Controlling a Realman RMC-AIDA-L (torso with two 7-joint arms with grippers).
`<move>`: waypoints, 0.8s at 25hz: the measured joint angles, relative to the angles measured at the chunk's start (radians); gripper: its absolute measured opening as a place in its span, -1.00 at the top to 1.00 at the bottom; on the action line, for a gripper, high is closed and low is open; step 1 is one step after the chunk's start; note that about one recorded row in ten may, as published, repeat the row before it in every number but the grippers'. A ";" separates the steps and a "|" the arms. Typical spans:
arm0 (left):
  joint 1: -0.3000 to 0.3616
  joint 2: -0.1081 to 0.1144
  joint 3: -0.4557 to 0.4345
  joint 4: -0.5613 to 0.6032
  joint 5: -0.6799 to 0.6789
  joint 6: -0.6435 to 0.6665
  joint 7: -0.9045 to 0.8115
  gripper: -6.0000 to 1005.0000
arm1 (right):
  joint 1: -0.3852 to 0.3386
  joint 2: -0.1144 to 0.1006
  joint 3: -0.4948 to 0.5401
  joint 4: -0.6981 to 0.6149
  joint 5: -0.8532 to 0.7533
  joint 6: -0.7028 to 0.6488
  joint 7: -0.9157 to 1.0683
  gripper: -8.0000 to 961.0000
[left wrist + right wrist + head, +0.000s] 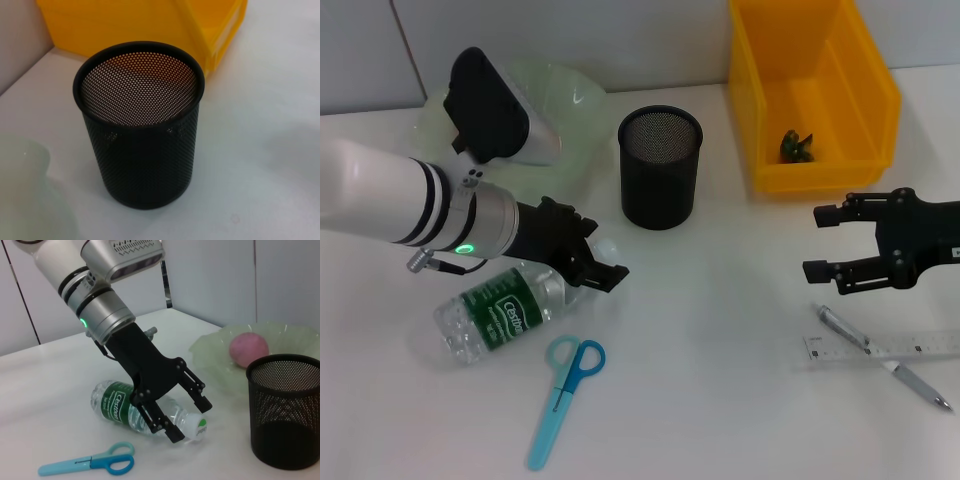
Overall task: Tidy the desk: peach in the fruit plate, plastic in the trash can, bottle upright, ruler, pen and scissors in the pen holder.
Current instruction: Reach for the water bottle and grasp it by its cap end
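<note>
A clear water bottle (500,315) with a green label lies on its side on the white desk; it also shows in the right wrist view (120,405). My left gripper (600,250) is open, with its fingers (167,427) on either side of the bottle's cap end (197,426). Blue scissors (565,400) lie in front of the bottle. The black mesh pen holder (660,165) stands upright and empty (140,145). A pink peach (248,350) sits in the pale green fruit plate (280,340). A pen (885,358) and a clear ruler (890,346) lie below my open, empty right gripper (817,242).
A yellow bin (810,90) stands at the back right with a small dark green crumpled thing (798,147) inside. In the head view the left arm's wrist camera (495,110) covers part of the fruit plate (570,100). A wall runs along the desk's far edge.
</note>
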 joint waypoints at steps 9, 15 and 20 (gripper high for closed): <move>0.001 0.000 0.026 0.000 -0.001 -0.013 0.002 -0.56 | 0.000 0.002 0.000 -0.001 -0.002 0.000 0.000 -0.72; 0.000 0.000 0.028 0.002 -0.001 -0.014 0.002 -0.54 | 0.000 0.001 0.000 -0.001 -0.002 0.007 -0.003 -0.72; -0.003 0.000 0.032 0.001 0.000 -0.022 0.004 -0.43 | 0.000 0.001 -0.001 -0.001 -0.012 0.008 -0.005 -0.72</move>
